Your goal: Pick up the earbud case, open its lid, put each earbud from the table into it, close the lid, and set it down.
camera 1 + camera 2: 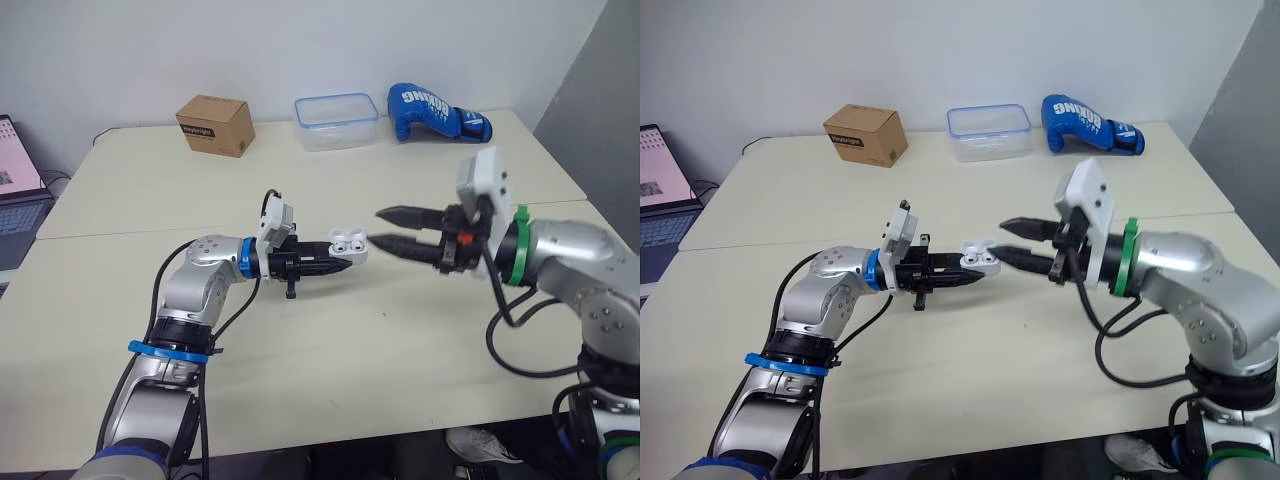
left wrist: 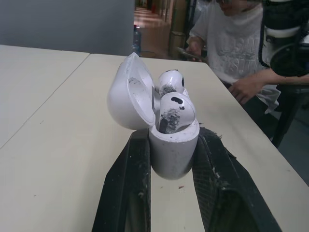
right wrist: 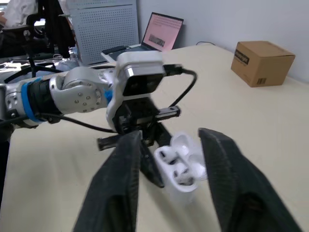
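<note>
A white earbud case (image 1: pixel 349 242) is held above the table's middle, my left gripper (image 1: pixel 340 264) shut on its body. Its lid (image 2: pixel 129 92) stands open. Both earbuds (image 2: pixel 174 108) sit in their sockets, seen in the left wrist view. My right gripper (image 1: pixel 384 228) is open just to the right of the case, one finger above and one below, not touching it. In the right wrist view the case (image 3: pixel 179 163) lies between its two fingers (image 3: pixel 120 183).
At the table's far side stand a brown cardboard box (image 1: pixel 215 124), a clear plastic container with a blue rim (image 1: pixel 336 121) and a blue boxing glove (image 1: pixel 432 111). A laptop (image 1: pixel 15 190) sits off the left edge. A person (image 2: pixel 236 43) is beyond the table.
</note>
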`<state>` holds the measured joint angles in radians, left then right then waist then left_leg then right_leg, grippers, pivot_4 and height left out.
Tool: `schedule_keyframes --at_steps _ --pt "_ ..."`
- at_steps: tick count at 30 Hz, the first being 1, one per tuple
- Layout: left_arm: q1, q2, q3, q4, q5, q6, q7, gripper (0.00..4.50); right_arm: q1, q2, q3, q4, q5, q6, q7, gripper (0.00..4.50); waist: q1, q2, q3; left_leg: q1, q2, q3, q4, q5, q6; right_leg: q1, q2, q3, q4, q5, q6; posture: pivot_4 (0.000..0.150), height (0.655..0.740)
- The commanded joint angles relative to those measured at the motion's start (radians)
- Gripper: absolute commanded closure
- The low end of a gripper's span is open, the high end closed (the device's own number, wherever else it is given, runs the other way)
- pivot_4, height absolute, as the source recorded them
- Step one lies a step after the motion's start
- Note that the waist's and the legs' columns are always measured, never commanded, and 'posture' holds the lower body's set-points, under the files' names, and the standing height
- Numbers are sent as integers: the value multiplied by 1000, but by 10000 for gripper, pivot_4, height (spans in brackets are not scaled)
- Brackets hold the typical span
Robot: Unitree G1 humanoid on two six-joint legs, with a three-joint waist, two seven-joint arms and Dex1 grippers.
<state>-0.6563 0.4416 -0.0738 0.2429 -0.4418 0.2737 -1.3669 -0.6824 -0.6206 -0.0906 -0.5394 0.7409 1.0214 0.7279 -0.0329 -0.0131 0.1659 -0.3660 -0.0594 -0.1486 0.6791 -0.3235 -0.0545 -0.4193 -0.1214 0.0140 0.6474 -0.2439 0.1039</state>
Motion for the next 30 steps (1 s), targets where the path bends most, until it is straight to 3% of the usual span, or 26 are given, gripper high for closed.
schedule_keyframes --at_steps 1,3,14,30 --pt "3 11 19 -62 -29 -1 -8 37081 -58 -35 69 106 -86 -94 40 38793 0 0 0 0 0 0 0 0 0 0 0 0 0 0 0 1500 7307" --pt "6 16 20 -75 -35 5 -6 37081 -85 -45 129 184 -151 -159 68 44705 -2 0 0 0 0 1 0 0 0 0 0 0 0 0 0 1500 7307" --pt "34 41 31 -134 -61 54 23 37081 -219 37 385 521 -420 -480 247 44705 -13 0 0 0 0 0 0 0 0 -1 0 0 -1 0 0 1500 7307" --pt "48 51 29 -122 -59 65 55 37081 -188 93 361 435 -430 -522 320 44705 -12 0 0 -1 0 -1 0 0 0 -1 0 0 -1 0 0 1500 7307"
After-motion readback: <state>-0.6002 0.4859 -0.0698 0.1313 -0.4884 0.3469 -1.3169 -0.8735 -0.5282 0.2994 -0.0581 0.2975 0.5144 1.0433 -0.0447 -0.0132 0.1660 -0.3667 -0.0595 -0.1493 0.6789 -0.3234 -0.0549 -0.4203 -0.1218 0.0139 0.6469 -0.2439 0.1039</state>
